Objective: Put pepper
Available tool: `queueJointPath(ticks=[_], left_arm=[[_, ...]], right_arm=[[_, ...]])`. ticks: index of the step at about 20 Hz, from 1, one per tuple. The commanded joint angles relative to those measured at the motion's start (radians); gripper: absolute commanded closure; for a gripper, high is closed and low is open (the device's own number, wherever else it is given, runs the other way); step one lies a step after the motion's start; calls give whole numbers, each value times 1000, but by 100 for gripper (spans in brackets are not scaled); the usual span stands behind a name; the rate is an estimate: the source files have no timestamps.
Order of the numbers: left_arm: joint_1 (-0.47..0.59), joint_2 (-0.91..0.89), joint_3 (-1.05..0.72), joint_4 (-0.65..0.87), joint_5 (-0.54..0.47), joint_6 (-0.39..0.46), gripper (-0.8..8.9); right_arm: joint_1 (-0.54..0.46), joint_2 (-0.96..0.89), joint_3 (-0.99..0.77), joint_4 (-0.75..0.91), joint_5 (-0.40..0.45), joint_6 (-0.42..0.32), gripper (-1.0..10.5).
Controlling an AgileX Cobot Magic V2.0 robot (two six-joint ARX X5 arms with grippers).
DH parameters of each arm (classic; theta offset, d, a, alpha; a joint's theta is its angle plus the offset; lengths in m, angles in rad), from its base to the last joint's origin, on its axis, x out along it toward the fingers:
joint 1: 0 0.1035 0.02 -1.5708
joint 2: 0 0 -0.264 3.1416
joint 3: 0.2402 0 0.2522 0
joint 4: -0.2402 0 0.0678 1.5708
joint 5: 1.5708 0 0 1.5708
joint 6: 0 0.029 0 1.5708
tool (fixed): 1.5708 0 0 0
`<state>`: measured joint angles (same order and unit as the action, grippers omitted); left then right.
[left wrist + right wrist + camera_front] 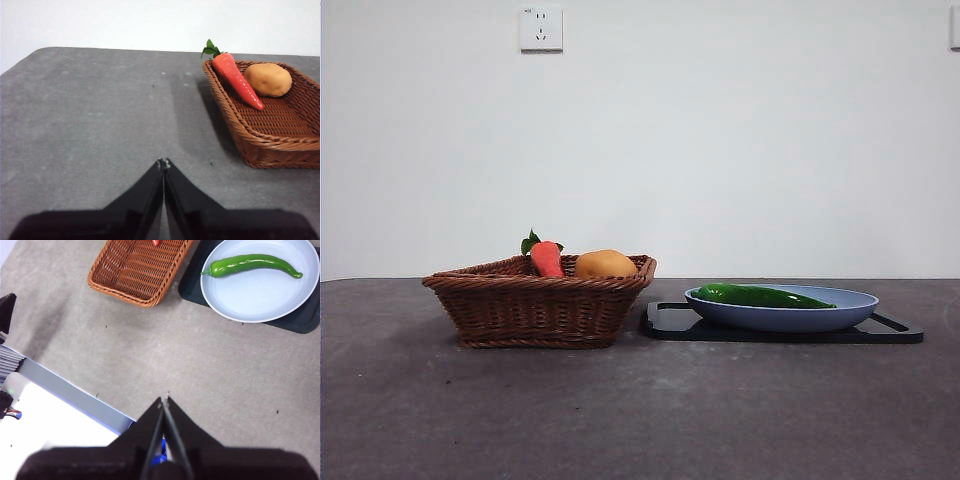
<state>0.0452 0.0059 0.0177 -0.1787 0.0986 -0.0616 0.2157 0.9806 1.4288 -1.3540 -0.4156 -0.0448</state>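
Observation:
The long glossy green pepper (760,296) lies in a pale blue plate (840,314) that rests on a black tray (895,331), right of the wicker basket (535,310). It also shows in the right wrist view (252,264), lying across the plate (260,297). My right gripper (164,399) is shut and empty, high above the table, well away from the plate. My left gripper (163,162) is shut and empty, above bare table beside the basket (280,127). Neither gripper shows in the front view.
The basket holds a red-orange carrot-like piece with green leaves (546,257) and a rounded orange-yellow fruit (605,264); both show in the left wrist view too, the carrot (235,77) and the fruit (267,79). A white and blue device (55,415) lies past the table's edge.

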Motion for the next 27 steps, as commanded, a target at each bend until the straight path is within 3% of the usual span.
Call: queueJointPath(ticks=[1, 15, 17, 21, 25, 27], left_arm=[[4, -3, -11, 8, 8, -21, 806], [4, -2, -11, 28, 8, -21, 806], [4, -2, -11, 28, 8, -21, 806], [4, -2, -11, 28, 8, -21, 806], [4, -2, -11, 28, 8, -21, 806], [4, -2, -11, 28, 8, -21, 806]], right_arm=[[2, 7, 18, -13, 2, 2, 936], [2, 7, 18, -13, 2, 1, 936], [-11, 0, 18, 23, 6, -46, 936], [-79, -144, -72, 323, 2, -22, 936], [-101, -356, -386, 691, 18, -1, 936], [-102, -461, -578, 875, 95, 0, 936]])
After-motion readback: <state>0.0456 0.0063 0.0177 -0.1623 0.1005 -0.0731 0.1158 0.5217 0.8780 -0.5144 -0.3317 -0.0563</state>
